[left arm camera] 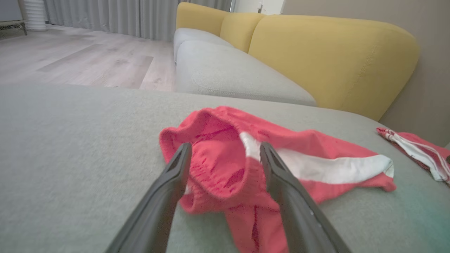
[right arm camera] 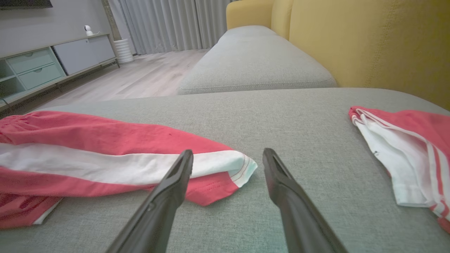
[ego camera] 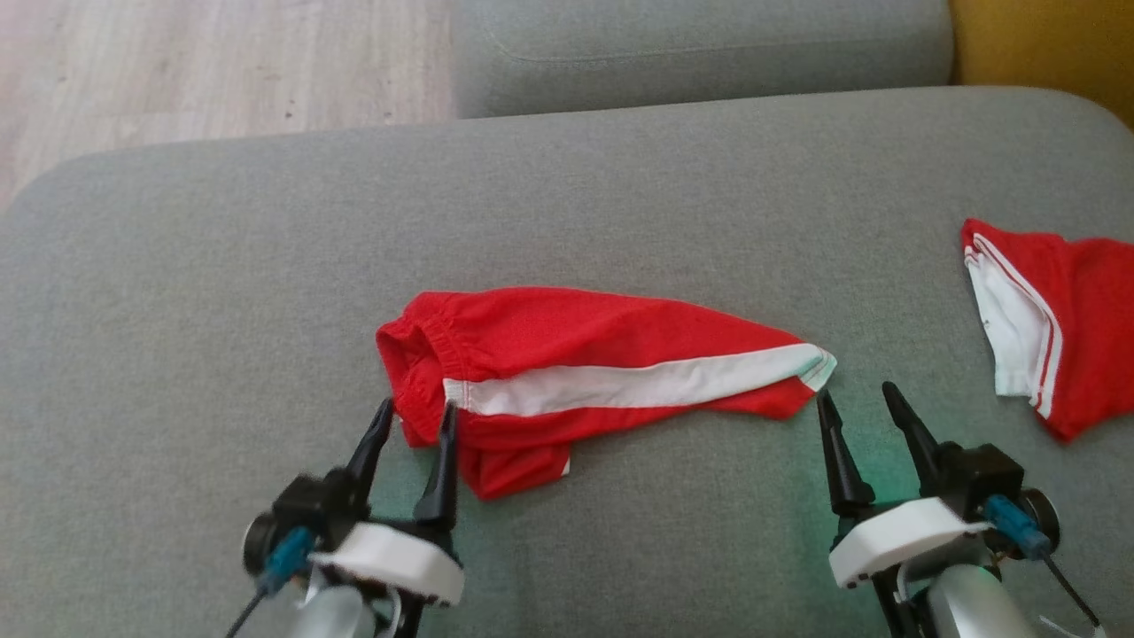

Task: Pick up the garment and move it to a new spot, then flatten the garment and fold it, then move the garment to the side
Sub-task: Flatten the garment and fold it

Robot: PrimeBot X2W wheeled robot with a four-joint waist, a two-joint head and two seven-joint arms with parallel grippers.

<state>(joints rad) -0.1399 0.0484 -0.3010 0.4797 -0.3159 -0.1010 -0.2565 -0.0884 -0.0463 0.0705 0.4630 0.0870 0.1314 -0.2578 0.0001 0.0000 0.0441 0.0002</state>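
The grey sofa seat [ego camera: 177, 310] carries the red shorts [ego camera: 567, 341], which lie crumpled at its middle. A second red garment [ego camera: 1081, 328] lies far right. The left pincer [ego camera: 417, 408] is spread and straddles the shorts' waistband. The right pincer [ego camera: 858, 392] is spread beside their hem.

Count | red-and-white garments: 2 – garment [ego camera: 567, 350] mid-way on the large grey cushion [ego camera: 221, 266], second garment [ego camera: 1072, 319] at that cushion's right edge | grippers: 2 – left gripper [ego camera: 417, 406], right gripper [ego camera: 857, 391], both over its near edge | grey seat cushions: 3 – two smaller cushions [ego camera: 700, 44] beyond it | yellow back cushions [left arm camera: 334, 59]: 3, beyond it to the right
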